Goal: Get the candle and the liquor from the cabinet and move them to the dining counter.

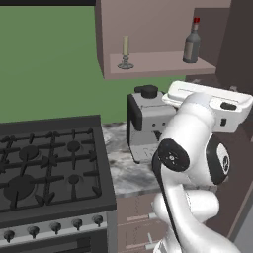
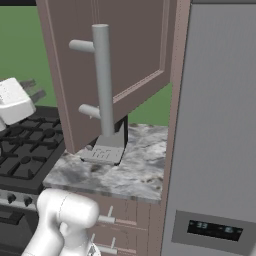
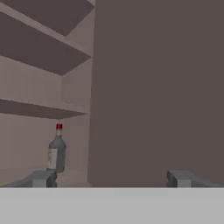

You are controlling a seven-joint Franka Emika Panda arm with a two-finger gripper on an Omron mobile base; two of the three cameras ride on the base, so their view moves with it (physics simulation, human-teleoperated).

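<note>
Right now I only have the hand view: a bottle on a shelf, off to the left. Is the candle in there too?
Observer: Yes. In the left base view the candle stands upright on the same bottom shelf of the cabinet, left of the liquor, with a clear gap between them.
Operator: Door fully out of the way?
Observer: The right base view shows the door swung open over the worktop, its bar handle facing the camera.
Operator: Anything under the shelf?
Observer: A coffee machine sits on the marbled worktop right below it, beside the stove.
Operator: Gripper state?
Observer: The gripper is open and holds nothing; the liquor stands beyond its left fingertip.
</note>
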